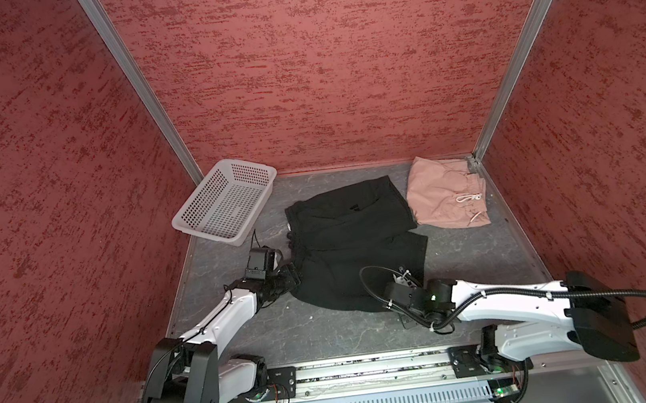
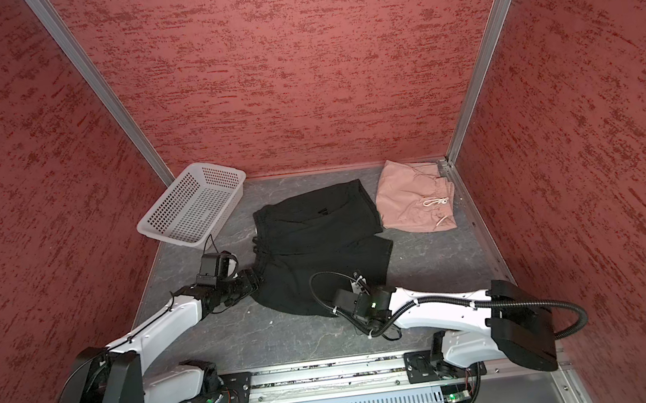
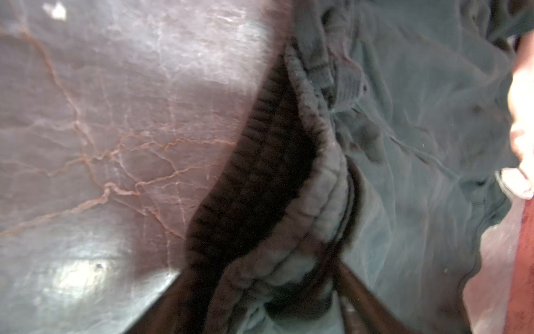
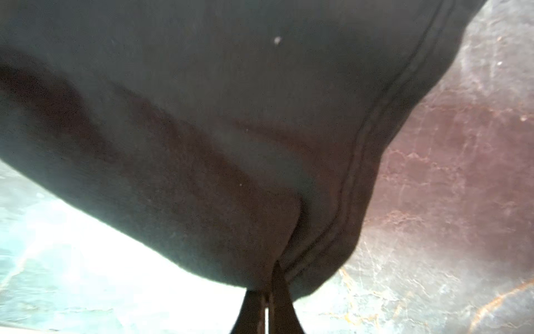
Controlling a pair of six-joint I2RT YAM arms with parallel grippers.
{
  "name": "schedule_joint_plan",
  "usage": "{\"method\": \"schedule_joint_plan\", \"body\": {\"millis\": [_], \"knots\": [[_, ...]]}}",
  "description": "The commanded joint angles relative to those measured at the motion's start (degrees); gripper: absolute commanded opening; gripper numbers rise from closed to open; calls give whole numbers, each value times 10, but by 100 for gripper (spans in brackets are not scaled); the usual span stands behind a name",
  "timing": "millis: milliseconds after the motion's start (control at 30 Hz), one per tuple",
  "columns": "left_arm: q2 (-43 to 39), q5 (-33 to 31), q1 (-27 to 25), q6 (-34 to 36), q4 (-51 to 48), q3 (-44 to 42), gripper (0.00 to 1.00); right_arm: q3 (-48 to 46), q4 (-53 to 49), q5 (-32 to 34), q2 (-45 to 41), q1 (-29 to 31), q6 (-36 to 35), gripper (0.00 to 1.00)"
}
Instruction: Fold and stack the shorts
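You've got black shorts (image 1: 355, 240) spread at table (image 1: 329, 335) centre. At 10 o'clock, basket (image 1: 208, 235) showing bare floor. At 1 o'clock, pink shorts (image 1: 438, 196), folded. Your right gripper (image 4: 267, 300) is clenched on the hem (image 4: 355, 202); left gripper (image 1: 294, 278) straddles waistband (image 3: 318, 179), grip unclear.

1. In both top views the left arm (image 1: 222, 315) rises from its base to a raised elbow, then slopes forward and inward, with the forearm low.
2. The left claw (image 1: 294, 278) slants steeply down, leaning toward the middle. In the left wrist view its fingers (image 3: 364, 292) stand apart with the waistband of the black shorts (image 1: 349, 224) bunched between them. Whether they press it cannot be told.
3. The right arm (image 1: 506, 305) stretches from a raised elbow across toward the middle, nearly level, with the wrist bent downward.
4. The right claw (image 4: 268, 292) is closed, its tips pinching a fold at the hem of that pair.
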Motion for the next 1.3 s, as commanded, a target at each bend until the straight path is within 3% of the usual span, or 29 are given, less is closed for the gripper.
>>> {"method": "schedule_joint_plan", "body": {"millis": [0,233,533,767,1100,1267], "knots": [[11,1,-7,3,15,12,55,-9,25,-4,-33,-10,13,0],[11,-10,-7,18,-16,41,0,2,-8,17,-80,-32,20,0],[-58,-23,-5,12,-101,65,2,12,-28,20,-137,-60,14,0],[-93,1,-7,-14,-115,24,0,15,-27,20,-144,-66,7,0],[-249,-30,-1,-64,-309,70,0,112,-111,6,-129,-70,10,0],[-258,-24,19,-64,-320,93,0,190,-185,46,-101,-72,-24,0]]}}
